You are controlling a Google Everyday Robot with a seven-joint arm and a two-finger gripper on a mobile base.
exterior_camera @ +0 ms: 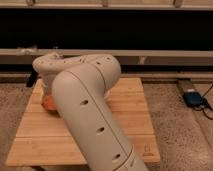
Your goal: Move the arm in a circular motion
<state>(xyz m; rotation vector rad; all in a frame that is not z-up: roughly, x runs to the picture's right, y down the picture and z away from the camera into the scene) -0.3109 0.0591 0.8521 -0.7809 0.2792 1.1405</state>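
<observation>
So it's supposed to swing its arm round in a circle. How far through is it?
Done: nothing can be counted, since a single view shows no traced path. In hand: the arm is folded over the wooden board, with the gripper at its far-left end, mostly hidden behind the wrist, near an orange object. Left: how much of the circle remains cannot be told from this pose.

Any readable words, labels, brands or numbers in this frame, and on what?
No text can be read.
A small dark mark on the wooden board, front right corner: too small to read.
The arm: only dark holes, no lettering.
The gripper, dark, at the arm's far left end: no lettering seen.
</observation>
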